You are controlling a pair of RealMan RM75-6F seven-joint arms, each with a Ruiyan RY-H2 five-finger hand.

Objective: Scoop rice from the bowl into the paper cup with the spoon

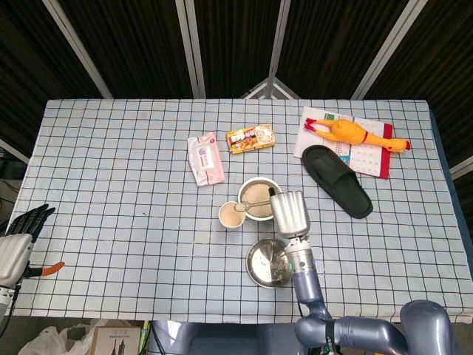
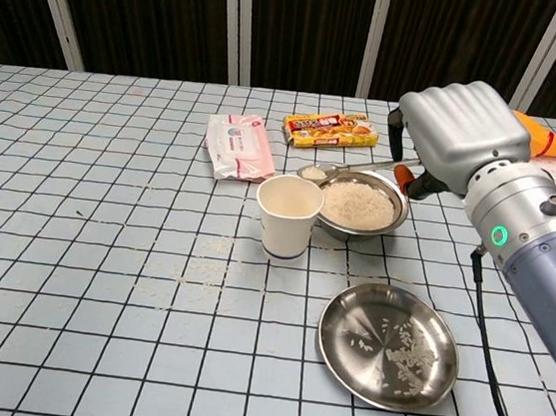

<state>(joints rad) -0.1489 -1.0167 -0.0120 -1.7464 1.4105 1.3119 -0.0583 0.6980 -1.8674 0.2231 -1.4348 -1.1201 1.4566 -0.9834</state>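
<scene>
My right hand (image 2: pixel 463 129) (image 1: pixel 289 213) grips a metal spoon (image 2: pixel 335 169) by its handle. The spoon's bowl (image 1: pixel 240 206), loaded with rice, hovers over the far edge of the paper cup (image 1: pixel 230 215) (image 2: pixel 288 214). The steel rice bowl (image 2: pixel 361 203) (image 1: pixel 256 194) sits just right of the cup, partly behind my hand in the head view. My left hand (image 1: pixel 18 237) hangs off the table's left edge, fingers apart and holding nothing.
A shallow steel plate (image 2: pixel 388 345) with scattered grains lies in front of the bowl. A wipes packet (image 2: pixel 236 146), a snack packet (image 2: pixel 330 129), a black slipper (image 1: pixel 337 180) and a rubber chicken (image 1: pixel 355 134) on a calendar lie further back. Spilled rice dots the cloth (image 2: pixel 190 273).
</scene>
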